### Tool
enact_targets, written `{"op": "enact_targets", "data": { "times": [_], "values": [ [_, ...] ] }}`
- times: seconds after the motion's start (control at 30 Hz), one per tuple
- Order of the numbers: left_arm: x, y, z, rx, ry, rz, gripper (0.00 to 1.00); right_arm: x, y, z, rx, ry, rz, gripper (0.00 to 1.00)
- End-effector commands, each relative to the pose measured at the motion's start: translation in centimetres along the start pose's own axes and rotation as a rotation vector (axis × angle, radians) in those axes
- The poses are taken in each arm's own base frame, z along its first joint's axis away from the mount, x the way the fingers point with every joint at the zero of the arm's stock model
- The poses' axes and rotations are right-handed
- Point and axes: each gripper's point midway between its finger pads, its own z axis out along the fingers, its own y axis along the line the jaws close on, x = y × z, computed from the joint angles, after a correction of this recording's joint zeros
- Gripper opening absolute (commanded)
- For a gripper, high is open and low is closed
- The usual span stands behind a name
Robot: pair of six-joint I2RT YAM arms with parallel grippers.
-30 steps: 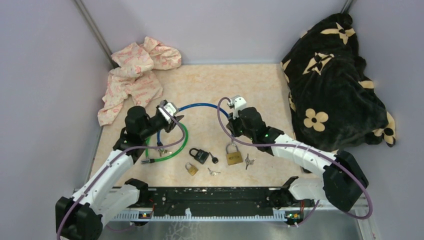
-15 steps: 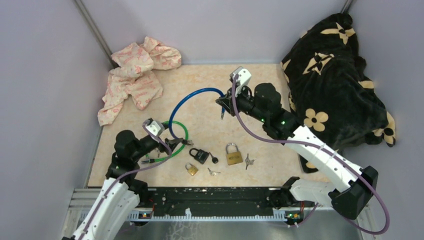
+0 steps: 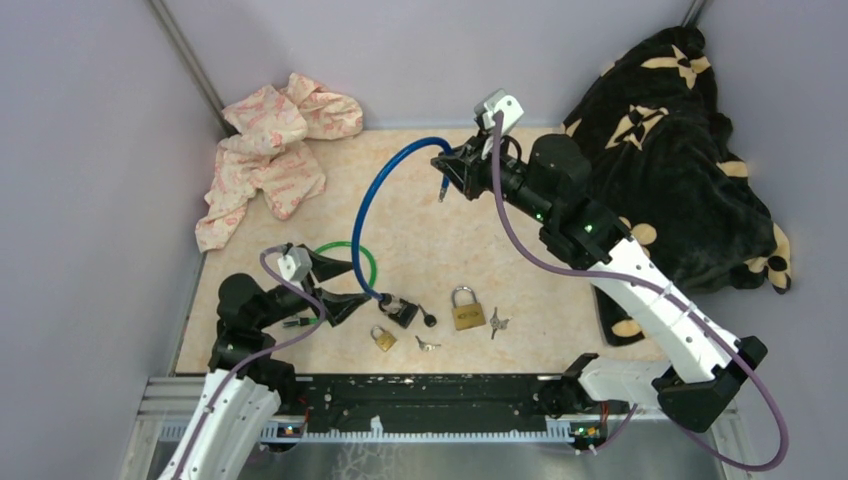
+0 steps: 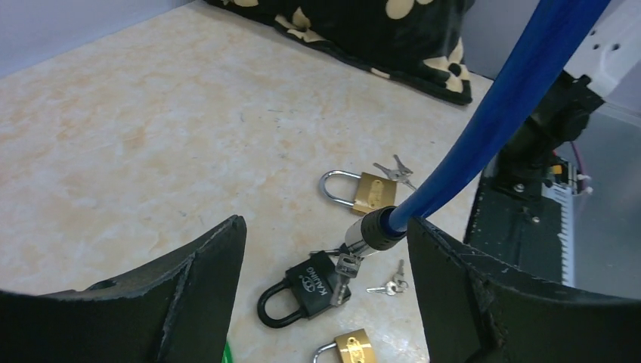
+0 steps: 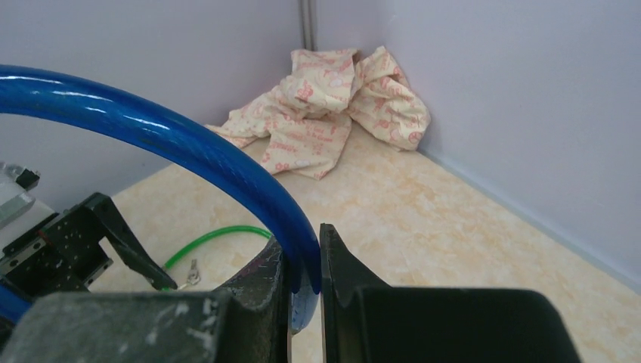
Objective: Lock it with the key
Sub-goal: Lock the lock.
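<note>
A blue cable lock arcs from my right gripper down to a free end above the table. The right gripper is raised at the back and shut on the cable. The cable's black-collared end hangs over a black padlock, and a silver key dangles from that end. My left gripper is low at the near left. It is open, and the cable's end lies between and beyond its fingertips, touching neither.
Two brass padlocks and loose key bunches lie near the front. A green cable loops by the left gripper. A patterned cloth sits back left, a black flowered blanket at right.
The left gripper opened, let go of the blue cable and drew back to the near left. The right arm lifted its end of the cable up and toward the back.
</note>
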Motion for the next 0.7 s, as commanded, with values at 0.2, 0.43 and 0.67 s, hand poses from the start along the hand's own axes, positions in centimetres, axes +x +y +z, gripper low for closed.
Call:
{"op": "enact_targets", "data": {
  "times": [0.2, 0.43, 0.67],
  "values": [
    [-2.4, -2.1, -0.1, 0.083, -0.111, -0.079, 0.80, -8.5, 1.1, 0.4, -0.015, -0.197, -0.002, 0.00],
    [-1.2, -2.9, -0.5, 0.152, -0.061, 0.093, 0.77, -8.7, -1.3, 1.3, 0.143, -0.177, -0.021, 0.00],
    [-3.2, -0.3, -0.2, 0.002, -0.114, 0.147, 0.81, -8.9, -1.2, 1.7, 0.152, -0.180, -0.054, 0.00]
  ]
}}
